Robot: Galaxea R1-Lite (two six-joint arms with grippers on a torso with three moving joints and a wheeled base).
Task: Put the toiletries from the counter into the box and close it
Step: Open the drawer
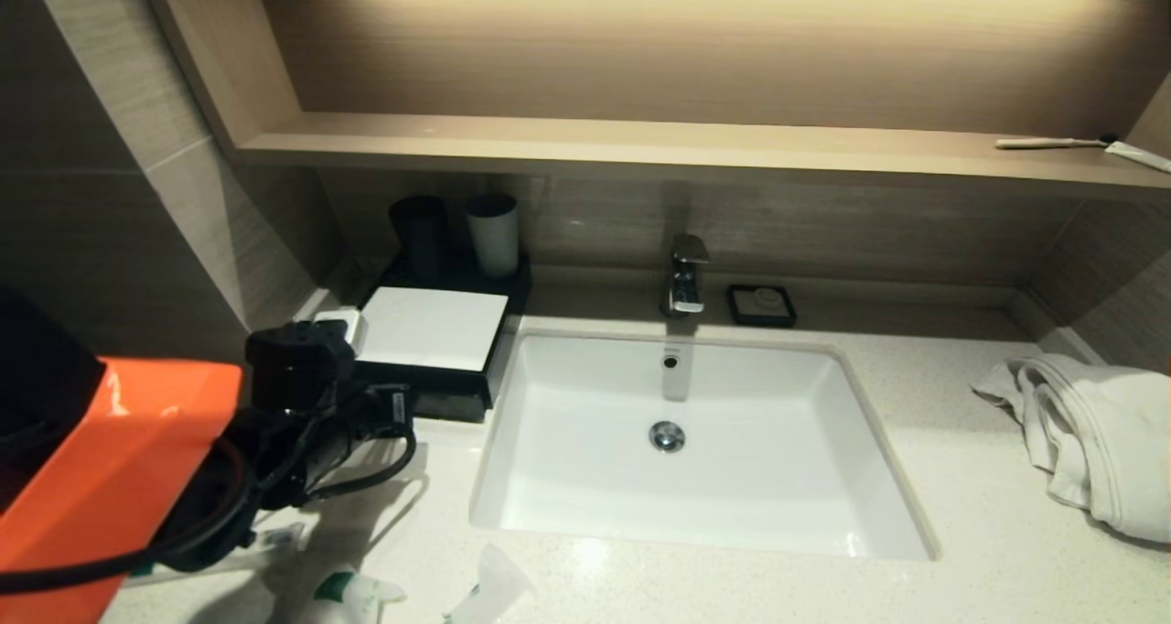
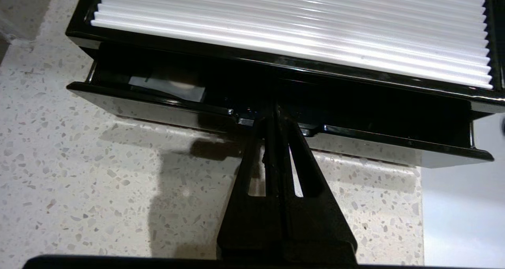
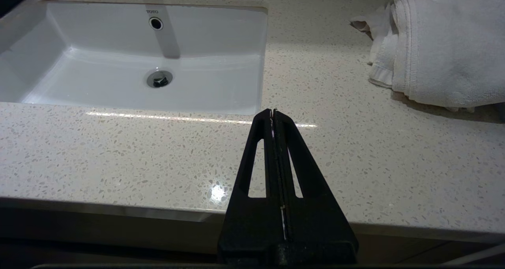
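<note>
left gripper (image 2: 272,115): pinched together, tips at the drawer (image 2: 276,137) front notch
drawer: slightly out of the box (image 1: 430,331)
right gripper (image 3: 273,113): closed, parked above the counter (image 3: 118,154)

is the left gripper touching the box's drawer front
Touching. In the left wrist view the shut left gripper has its tips hooked at the notch in the top edge of the box drawer front, which stands partly open.

Speckled cream counter (image 1: 915,514) carried the black box (image 1: 430,331) left of the sink, a soap dish (image 1: 760,304) by the tap, a crumpled towel (image 1: 1089,436) right, wrapped packets (image 1: 352,597) along the near edge.
</note>
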